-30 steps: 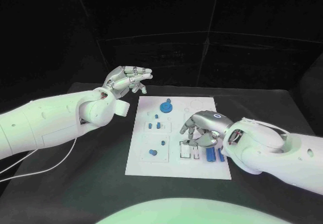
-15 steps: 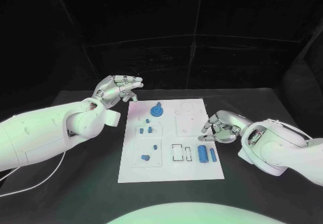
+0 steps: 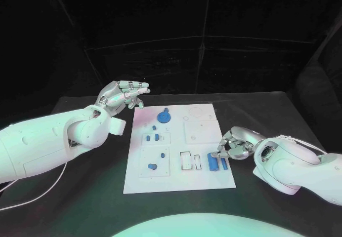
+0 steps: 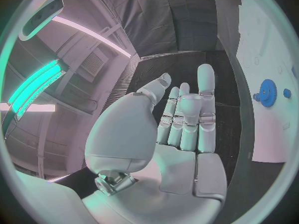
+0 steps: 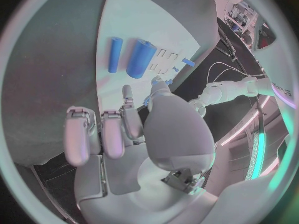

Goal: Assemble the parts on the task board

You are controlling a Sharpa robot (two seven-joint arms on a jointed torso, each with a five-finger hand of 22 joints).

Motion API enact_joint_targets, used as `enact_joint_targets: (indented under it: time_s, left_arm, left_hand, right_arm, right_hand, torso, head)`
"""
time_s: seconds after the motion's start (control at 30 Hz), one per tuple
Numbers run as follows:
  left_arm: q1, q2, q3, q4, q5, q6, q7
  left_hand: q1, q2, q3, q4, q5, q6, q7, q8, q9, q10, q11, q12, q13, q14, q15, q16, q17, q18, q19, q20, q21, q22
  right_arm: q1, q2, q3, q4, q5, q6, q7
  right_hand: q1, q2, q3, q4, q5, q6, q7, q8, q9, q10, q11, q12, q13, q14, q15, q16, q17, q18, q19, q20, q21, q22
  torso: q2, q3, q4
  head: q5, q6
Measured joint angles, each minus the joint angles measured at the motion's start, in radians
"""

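The white task board [image 3: 203, 180] lies in the middle of the table. On it are a blue gear [image 3: 164, 117], several small blue parts [image 3: 150, 138] and two blue cylinders [image 3: 213, 162] lying side by side near its right edge. My right hand [image 3: 234, 144] hovers at that edge just beyond the cylinders, fingers curled in and holding nothing. In the right wrist view both cylinders [image 5: 141, 58] lie on the board [image 5: 143, 20] ahead of the curled fingers [image 5: 112, 134]. My left hand [image 3: 122, 94] is raised off the board's far left corner, its straight fingers [image 4: 206, 109] holding nothing, with the gear [image 4: 268, 92] off to one side.
Empty black-outlined slots [image 3: 187, 160] sit left of the cylinders. A small heart-shaped blue part [image 3: 151, 166] lies in the board's near left square. A thin white cable [image 3: 43, 190] trails over the black table under my left arm.
My right hand has drawn back from over the board's middle to its right edge, then shifted nearer, beside the cylinders. The left hand has hardly moved. The camera shifted.
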State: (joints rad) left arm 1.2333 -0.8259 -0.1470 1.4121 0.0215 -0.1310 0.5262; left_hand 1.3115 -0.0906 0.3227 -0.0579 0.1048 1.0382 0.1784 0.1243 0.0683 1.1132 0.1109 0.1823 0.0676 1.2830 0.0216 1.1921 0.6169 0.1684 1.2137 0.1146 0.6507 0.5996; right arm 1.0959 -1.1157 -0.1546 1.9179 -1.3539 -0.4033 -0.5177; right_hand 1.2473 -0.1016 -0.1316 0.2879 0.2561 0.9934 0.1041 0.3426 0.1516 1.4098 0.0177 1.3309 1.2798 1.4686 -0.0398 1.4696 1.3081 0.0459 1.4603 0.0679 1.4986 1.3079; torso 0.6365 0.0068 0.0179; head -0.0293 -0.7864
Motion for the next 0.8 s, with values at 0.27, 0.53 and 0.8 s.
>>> enact_joint_targets:
  time_s: [0.27,0.53,0.8]
  left_arm:
    - [-0.001,-0.001,-0.001,0.000,0.000,0.000,0.001]
    - [-0.001,-0.004,-0.001,0.000,0.000,0.000,0.001]
    - [-0.001,-0.005,-0.001,-0.001,0.000,0.001,0.001]
  left_hand:
    - [0.000,0.000,0.000,0.000,0.000,0.000,0.000,0.000,0.000,0.004,-0.004,0.000,0.000,0.000,0.000,0.000,0.000,0.000,0.000,0.000,0.000,-0.001]
    - [0.000,0.000,0.000,0.000,0.000,0.000,0.000,0.000,0.000,0.004,-0.004,0.000,0.000,0.000,0.000,0.000,0.000,0.000,0.000,0.000,0.000,-0.001]
    - [0.000,0.000,-0.003,0.003,0.000,0.000,0.000,0.000,0.000,0.004,-0.004,0.000,0.000,0.000,0.000,0.000,0.000,0.000,0.000,0.000,0.000,-0.001]
  right_arm:
    - [-0.010,0.016,-0.003,-0.004,-0.038,0.010,-0.031]
    - [-0.020,0.030,-0.003,-0.010,-0.066,0.022,-0.046]
    - [-0.038,0.044,-0.004,-0.014,-0.084,0.046,-0.052]
  right_hand:
    - [-0.010,0.010,-0.010,0.004,-0.006,0.004,-0.004,0.009,0.004,0.000,0.000,0.000,0.003,-0.003,-0.003,0.000,0.000,0.000,0.000,0.000,0.000,0.000]
    - [-0.010,0.010,-0.015,0.004,-0.006,0.007,-0.007,0.013,0.008,0.004,-0.003,0.004,0.010,-0.004,-0.003,0.004,0.000,0.000,0.000,0.000,0.004,0.000]
    - [-0.010,0.010,-0.015,0.004,-0.006,0.011,-0.011,0.020,0.011,0.011,-0.003,0.008,0.017,-0.004,-0.003,0.004,0.000,0.000,0.004,-0.004,0.007,0.000]
  torso:
    - [0.000,-0.0006,0.0007]
    - [0.001,-0.0014,0.0012]
    - [0.001,-0.0013,0.0012]
  head:
    - [-0.003,0.000]
    - [-0.003,-0.002]
    - [0.000,-0.006]
